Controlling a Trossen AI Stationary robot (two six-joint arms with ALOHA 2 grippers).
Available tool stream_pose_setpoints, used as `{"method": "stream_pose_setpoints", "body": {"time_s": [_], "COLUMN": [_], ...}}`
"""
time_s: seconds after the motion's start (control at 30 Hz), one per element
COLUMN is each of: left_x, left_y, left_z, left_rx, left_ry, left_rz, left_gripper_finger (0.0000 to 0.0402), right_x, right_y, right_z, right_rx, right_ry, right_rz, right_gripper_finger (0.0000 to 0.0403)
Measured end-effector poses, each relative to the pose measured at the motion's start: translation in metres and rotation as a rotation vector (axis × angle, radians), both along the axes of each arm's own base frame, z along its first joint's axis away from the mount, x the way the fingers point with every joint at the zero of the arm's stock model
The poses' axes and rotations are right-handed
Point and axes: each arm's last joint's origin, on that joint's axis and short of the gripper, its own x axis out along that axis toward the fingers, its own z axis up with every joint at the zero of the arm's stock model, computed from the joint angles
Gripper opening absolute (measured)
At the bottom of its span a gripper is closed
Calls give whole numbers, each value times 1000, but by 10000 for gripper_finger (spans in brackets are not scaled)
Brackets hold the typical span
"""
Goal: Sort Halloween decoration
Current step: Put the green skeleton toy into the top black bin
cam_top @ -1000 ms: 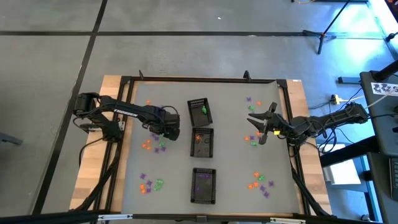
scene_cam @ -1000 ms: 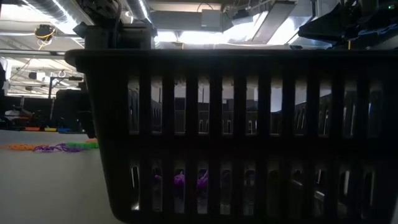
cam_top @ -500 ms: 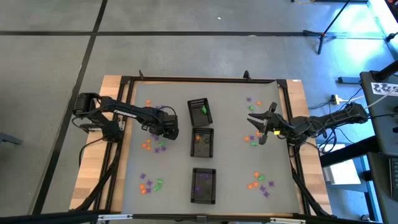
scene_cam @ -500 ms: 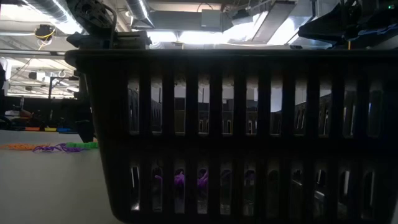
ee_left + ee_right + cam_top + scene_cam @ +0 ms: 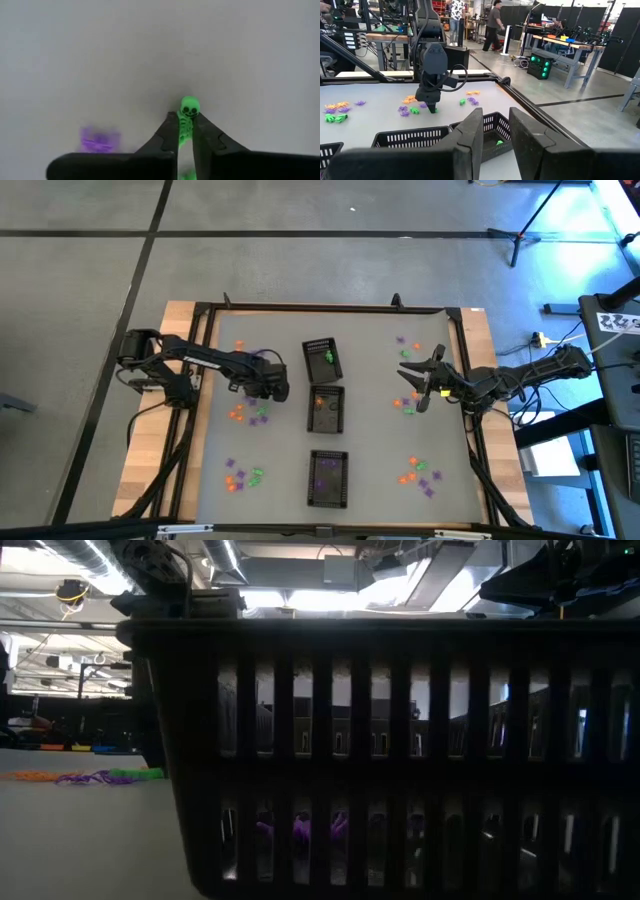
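With left jaws clamped: green skeleton [image 5: 187, 120] is pinched between them, head poking out past the tips
left gripper [image 5: 277, 391]: down at the table, just left of the tray column, among the loose trinkets [image 5: 247, 412]
long axis: skeleton runs in line with the fingers, not across them
next move, my read: lift and carry right to the top tray [image 5: 322, 358], which already holds green; left arm is by far the nearer
nearby: purple trinket [image 5: 100, 139] lies beside the fingers, apart from them
right gripper [image 5: 417, 380]: waits near right side, jaws partly apart, nothing held
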Motion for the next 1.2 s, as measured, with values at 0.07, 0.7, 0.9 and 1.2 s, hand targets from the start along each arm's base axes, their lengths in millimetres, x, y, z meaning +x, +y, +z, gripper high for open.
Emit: {"method": "stream_pose_setpoints", "body": {"time_s": [0.07,0.7,0.9,1.2], "left_x": [4,62,79,99], "left_y": [0,23,43,62], "left_z": [5,104,93,64], "left_rx": [-1,391,392,298], "left_ry": [-13,-435,-514,-566], "left_rz": [-1,-68,-52,-43], "left_gripper_finger": [13,14,14,14], "right_x": [0,0,0,0], "right_y": [0,0,0,0], "right_z": [0,0,0,0], "right_rx": [0,0,0,0], "right_ry": [0,0,0,0], "right_rz": [0,0,0,0], "right_gripper_finger": [92,92,92,92]}}
